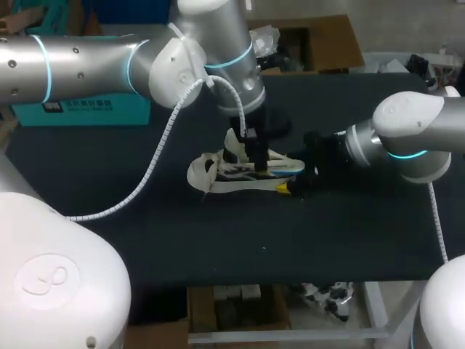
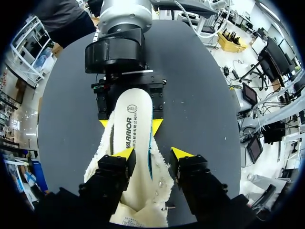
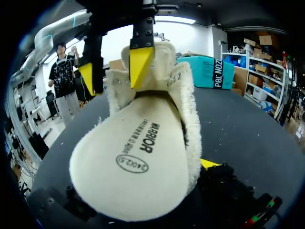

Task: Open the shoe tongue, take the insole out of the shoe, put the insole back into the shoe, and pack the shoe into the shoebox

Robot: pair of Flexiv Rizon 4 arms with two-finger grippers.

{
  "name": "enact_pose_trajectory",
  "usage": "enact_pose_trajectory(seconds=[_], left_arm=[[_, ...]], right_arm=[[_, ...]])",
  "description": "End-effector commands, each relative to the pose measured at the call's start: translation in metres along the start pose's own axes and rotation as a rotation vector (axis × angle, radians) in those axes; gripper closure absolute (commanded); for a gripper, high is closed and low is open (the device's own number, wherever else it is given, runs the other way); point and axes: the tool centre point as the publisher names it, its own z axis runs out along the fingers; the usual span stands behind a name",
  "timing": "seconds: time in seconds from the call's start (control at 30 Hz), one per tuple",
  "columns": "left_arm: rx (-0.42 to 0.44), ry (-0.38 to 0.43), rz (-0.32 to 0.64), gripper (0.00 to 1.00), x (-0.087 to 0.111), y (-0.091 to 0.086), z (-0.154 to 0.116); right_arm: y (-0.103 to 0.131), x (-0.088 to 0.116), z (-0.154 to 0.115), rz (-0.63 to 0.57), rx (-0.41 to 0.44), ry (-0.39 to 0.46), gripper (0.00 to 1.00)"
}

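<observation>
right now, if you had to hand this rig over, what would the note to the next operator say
Left gripper: looks open, over the cream fluffy shoe, one finger inside the opening and one outside a side wall.
Right gripper: shut on the shoe's end, holding it on the black table.
White printed insole: partly in the shoe, its rounded end sticking out over the right gripper.
Teal cardboard box, likely the shoebox: far left of the table, apart from the shoe.
Done: shoe looks opened. Whether the insole is coming out or going back in cannot be told.
Left: seat the insole, pack the shoe.
</observation>
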Motion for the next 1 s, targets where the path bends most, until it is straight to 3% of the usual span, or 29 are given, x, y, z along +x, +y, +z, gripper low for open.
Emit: enact_pose_trajectory(seconds=[0.03, 0.43, 0.8, 1.0], left_arm=[[-0.008, -0.043, 0.001, 0.51, 0.003, -0.010, 0.011], [0.011, -0.068, 0.023, 0.50, -0.016, -0.031, 0.028], [0.006, -0.053, 0.045, 0.44, -0.019, -0.035, 0.044], [0.005, -0.048, 0.043, 0.49, -0.023, -0.035, 0.046]], right_arm=[[-0.006, 0.000, 0.004, -0.001, -0.003, 0.002, 1.00], [-0.006, 0.000, 0.004, -0.001, -0.003, 0.002, 1.00], [-0.006, 0.000, 0.004, -0.001, -0.003, 0.002, 1.00], [-0.006, 0.000, 0.004, -0.001, -0.003, 0.002, 1.00]])
